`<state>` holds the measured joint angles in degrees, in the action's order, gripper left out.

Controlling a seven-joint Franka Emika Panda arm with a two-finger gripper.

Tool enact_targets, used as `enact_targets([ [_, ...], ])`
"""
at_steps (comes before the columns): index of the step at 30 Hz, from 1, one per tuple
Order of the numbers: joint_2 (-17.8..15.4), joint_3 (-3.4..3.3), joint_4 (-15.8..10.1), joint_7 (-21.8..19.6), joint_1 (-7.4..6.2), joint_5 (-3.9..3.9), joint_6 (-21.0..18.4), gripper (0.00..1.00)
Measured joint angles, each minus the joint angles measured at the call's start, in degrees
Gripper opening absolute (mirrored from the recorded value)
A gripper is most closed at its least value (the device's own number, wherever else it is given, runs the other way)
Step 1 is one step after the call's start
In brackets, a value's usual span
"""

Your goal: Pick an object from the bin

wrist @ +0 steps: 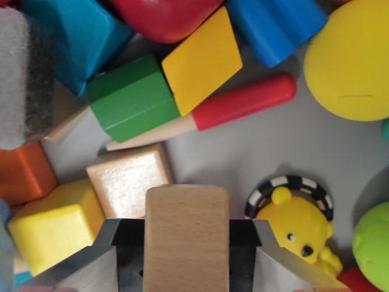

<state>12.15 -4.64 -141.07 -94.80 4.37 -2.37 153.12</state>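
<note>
Grey bin floor (255,152) is showing between crowded toys: a yellow ball (352,58) is sitting top right, a green block (130,97) is leaning on a red-tipped peg (237,104), and a small yellow bear (298,228) is lying lower right. At bottom centre the claw (186,252) is gripping a plain wooden block (185,234) by its flat sides; it is looking light, rigid, smooth and somewhat slippery.

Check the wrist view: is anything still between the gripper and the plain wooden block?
Nothing visible. The wooden block already sits between the metal fingers of the gripper, which flank it on both sides.
</note>
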Motion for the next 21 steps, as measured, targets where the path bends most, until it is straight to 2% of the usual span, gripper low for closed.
enact_targets([
  [14, -7.88, -0.15, 0.12, -1.04, 0.00, 1.51, -7.92, 0.00],
  [21, -11.50, -0.16, 0.90, -1.45, 0.04, 1.99, -12.31, 0.00],
])
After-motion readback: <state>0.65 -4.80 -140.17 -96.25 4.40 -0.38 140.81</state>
